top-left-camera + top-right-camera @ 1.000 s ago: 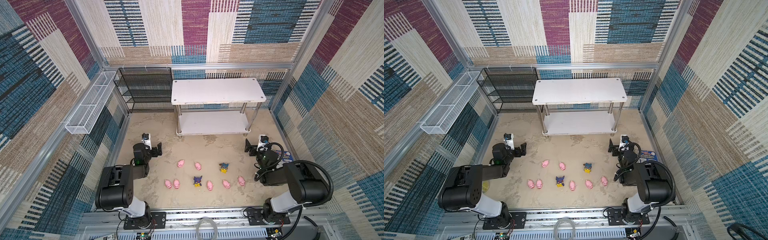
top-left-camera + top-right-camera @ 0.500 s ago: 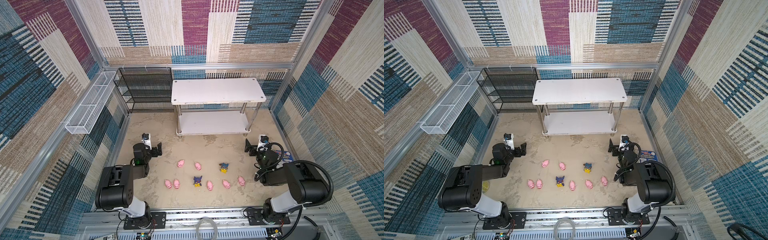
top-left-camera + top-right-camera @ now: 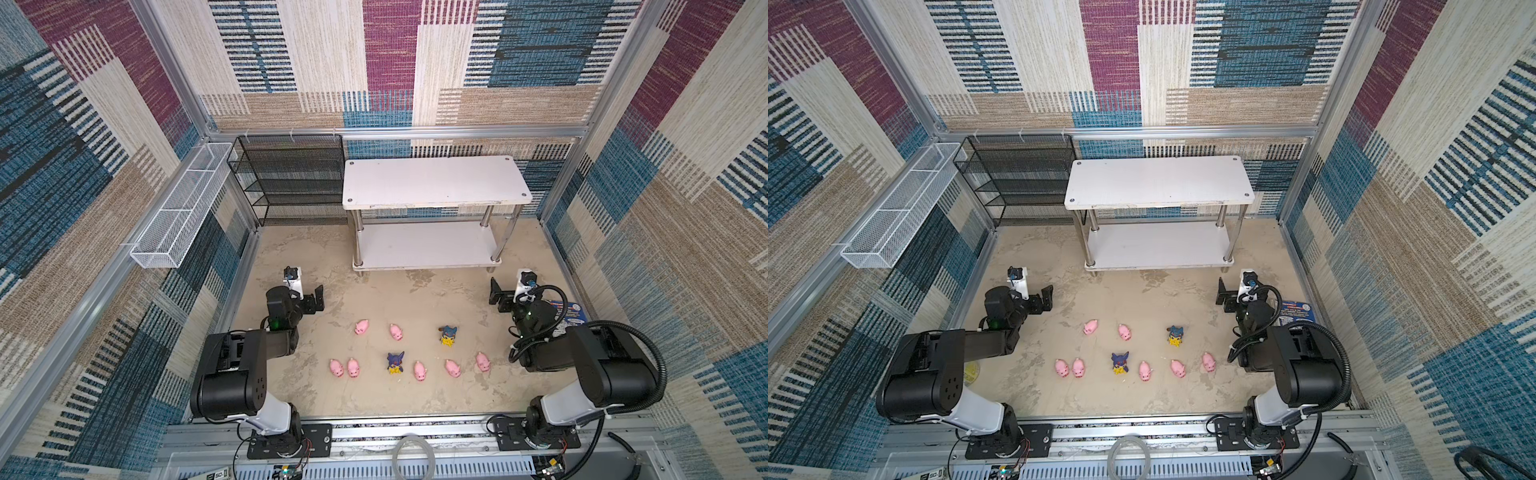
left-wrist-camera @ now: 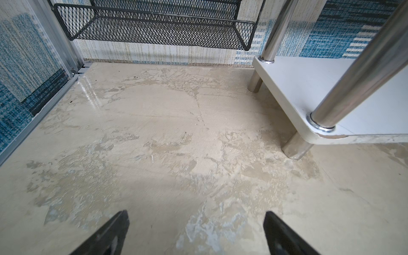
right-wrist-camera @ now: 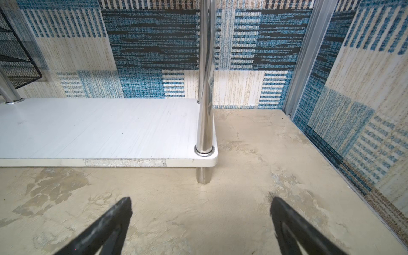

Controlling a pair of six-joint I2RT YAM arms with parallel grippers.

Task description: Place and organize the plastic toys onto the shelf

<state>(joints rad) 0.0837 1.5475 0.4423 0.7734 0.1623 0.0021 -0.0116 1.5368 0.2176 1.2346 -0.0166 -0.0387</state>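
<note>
so both sets of jaws were spread wide with nothing between them, only bare bench (image 4: 176,132) in each wrist view. In both top views the left jaws sat at about 10 o'clock of the toy cluster and the right jaws at about 2 o'clock, both well apart from any toy. All the toys were down on the bench at 6 o'clock from the shelf (image 3: 436,183), none on either tier yet. My guess on handling: tiny, light, hard plastic, so not fragile but slick, and they'd likely skitter or tip if one side got touched first. I'd pinch the pink pigs (image 3: 362,327) low across the flanks, and the hooded figurines (image 3: 448,335) around the body under the hood, not by the ears. Looks-wise there were seven glossy pigs in two loose rows, two on the 12 o'clock side and five on the 6 o'clock side, plus two upright yellow figures in dark blue pointy-eared hoods, one per row
</note>
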